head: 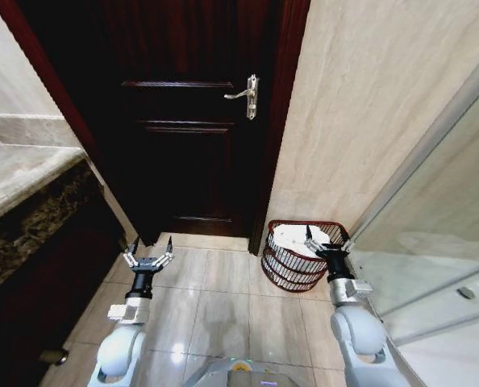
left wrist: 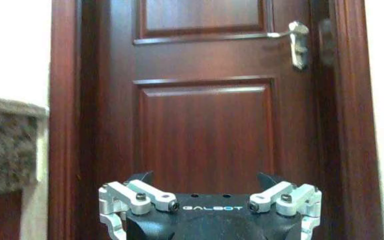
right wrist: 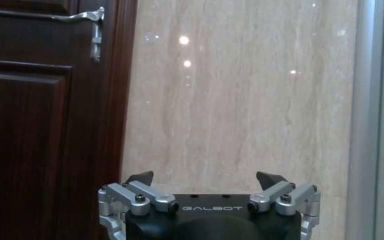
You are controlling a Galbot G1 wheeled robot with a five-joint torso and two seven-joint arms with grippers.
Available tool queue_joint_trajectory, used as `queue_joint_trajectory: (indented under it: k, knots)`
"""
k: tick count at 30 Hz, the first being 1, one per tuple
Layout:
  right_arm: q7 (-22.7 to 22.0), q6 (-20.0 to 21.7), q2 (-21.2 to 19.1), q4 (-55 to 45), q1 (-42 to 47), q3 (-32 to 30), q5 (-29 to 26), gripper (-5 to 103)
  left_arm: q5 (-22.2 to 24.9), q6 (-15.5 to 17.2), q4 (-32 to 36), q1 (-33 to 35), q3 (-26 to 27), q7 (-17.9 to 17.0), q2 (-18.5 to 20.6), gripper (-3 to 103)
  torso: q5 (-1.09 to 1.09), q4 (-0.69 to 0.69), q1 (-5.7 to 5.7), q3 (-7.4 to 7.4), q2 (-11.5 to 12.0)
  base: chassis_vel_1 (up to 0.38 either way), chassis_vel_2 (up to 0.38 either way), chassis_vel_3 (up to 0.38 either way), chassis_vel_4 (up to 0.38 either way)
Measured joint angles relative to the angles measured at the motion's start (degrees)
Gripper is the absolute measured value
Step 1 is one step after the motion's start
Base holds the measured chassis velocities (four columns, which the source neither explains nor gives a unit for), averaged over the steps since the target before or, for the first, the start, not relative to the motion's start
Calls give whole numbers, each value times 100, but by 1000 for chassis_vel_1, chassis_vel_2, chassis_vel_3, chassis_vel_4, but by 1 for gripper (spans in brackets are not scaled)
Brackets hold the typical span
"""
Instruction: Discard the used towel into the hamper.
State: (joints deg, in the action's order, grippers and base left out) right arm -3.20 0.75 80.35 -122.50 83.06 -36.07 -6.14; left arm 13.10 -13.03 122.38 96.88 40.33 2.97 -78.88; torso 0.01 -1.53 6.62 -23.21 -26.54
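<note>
Both pincers, our left gripper and right gripper, hang released; white towel fills the reddish-brown wire hamper, so we judge discarding done, retreat next.

- Head view: high, looking down past both arms at door and floor.
- Left wrist view: behind left gripper, facing door.
- Right wrist view: behind right gripper, facing wall; door handle shared.

"GALBOT" reads on the left tool; likewise, seemingly, on the right tool.
</note>
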Motion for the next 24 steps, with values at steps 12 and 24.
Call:
queue_joint_trajectory:
  k: [12, 24]
  knots:
    - [203, -58, 189, -318, 350, -449, -238, 100, -430, 582, 248, -481, -361, -997, -42, 100, -1, 2, 125, -190, -316, 0, 0, 0, 0]
    - [337, -67, 211, -511, 519, -446, -258, 100, -317, 523, 316, -344, -275, -892, 35, 100, -1, 1, 228, -358, -587, 0, 0, 0, 0]
